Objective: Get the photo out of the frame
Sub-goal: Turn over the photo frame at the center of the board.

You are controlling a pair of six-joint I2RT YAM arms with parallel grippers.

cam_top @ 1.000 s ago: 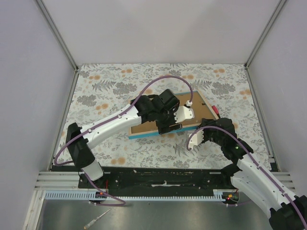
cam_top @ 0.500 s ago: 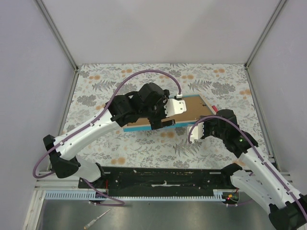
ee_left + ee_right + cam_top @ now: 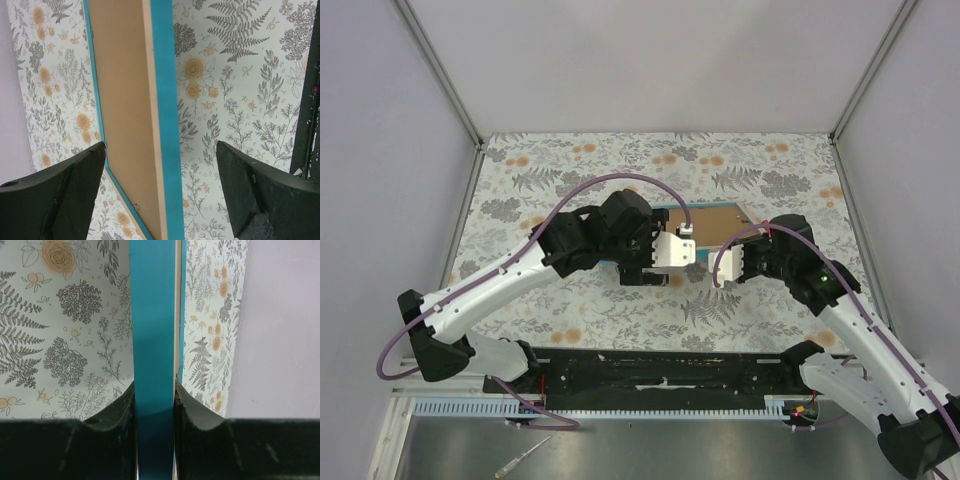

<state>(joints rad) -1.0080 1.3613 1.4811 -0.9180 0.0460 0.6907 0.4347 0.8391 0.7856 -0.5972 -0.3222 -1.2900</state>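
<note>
1. The right tool [image 3: 154,386] is pressed together on the frame [image 3: 152,315]. It pinches one thin blue edge. In the right wrist view the frame is seen edge-on, with the floral cover [image 3: 75,315] of the counter on both sides.
2. The left tool [image 3: 161,150] is spread wide and touches nothing. The frame passes through its gap, with free space to each finger.
3. The photo [image 3: 122,100] sits inside the frame. Only its brown board back shows; the printed face is hidden in every view.
4. The relation that matters: seen from the left tool, the board back lies toward one finger, and the blue edge is about in the middle of the gap. The long edge of the frame runs straight away from the tool, and one corner of the frame is close to the base of the fingers.
5. From above, the frame appears raised and tilted between the two arms, with its long axis going left to right. The right tool holds the right end and the left tool is at the left part. The left arm is free and nearer to the board, so I judge it should work the photo out while the right one holds.
6. Room for moving: the counter is open on the far side. The black rail [image 3: 310,125] is on the near side, and a pale wall [image 3: 280,340] stands beside the right tool. I judge that a pull toward the far side or the left has more space.
</note>
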